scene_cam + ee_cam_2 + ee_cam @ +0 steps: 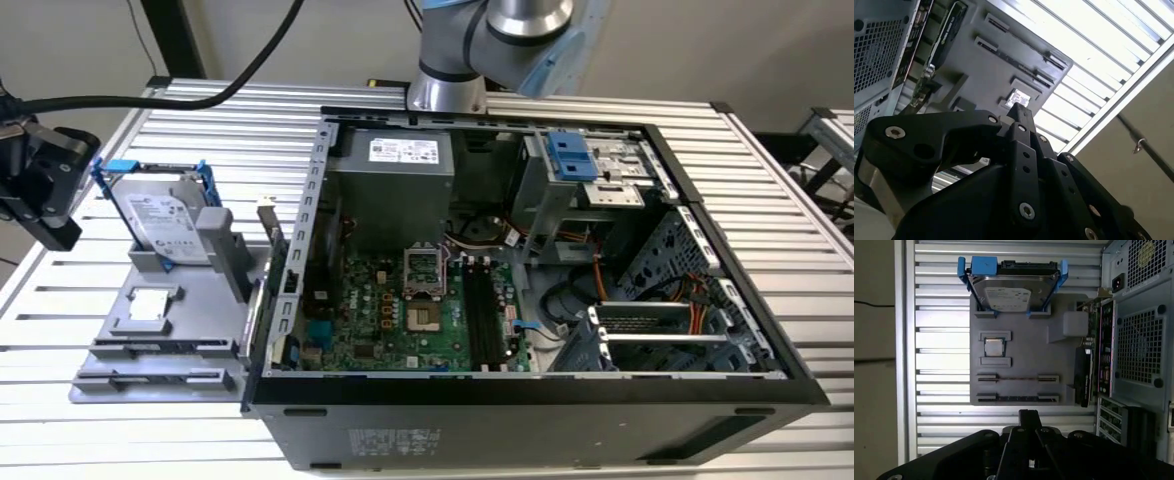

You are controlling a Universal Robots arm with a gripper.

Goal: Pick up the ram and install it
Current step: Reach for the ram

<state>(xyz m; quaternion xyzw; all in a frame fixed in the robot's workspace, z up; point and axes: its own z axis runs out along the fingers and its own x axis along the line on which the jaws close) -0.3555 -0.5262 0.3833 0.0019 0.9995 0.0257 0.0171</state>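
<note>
One robot gripper (pixel 1028 414) is hovering above a slatted metal table (pixel 120 440), at the exterior view's left. It is hanging well clear of a grey parts tray (pixel 1064 365) that is sitting beside an open computer case (pixel 534 400). Its fingers (pixel 1021 120) are looking pressed together in both wrist views, with nothing pinched between them.

What seems to be the ram (pixel 1018 399) is lying as a thin dark strip in a holder groove on the tray. It is sitting at the end opposite the blue-framed hard drive (pixel 1004 295), past a small square processor chip (pixel 994 347).

In the first wrist view the fingertips are pointing down just off the tray edge nearest the ram, so the stick is lying slightly ahead of them and below. Its long axis is running along that tray edge, toward the case's rear panel and crosswise to the line from fingers to hard drive. By my judgement, the gripper is not touching it yet.

Black memory slots (pixel 487 318) are lying inside the case, well apart from the gripper.
</note>
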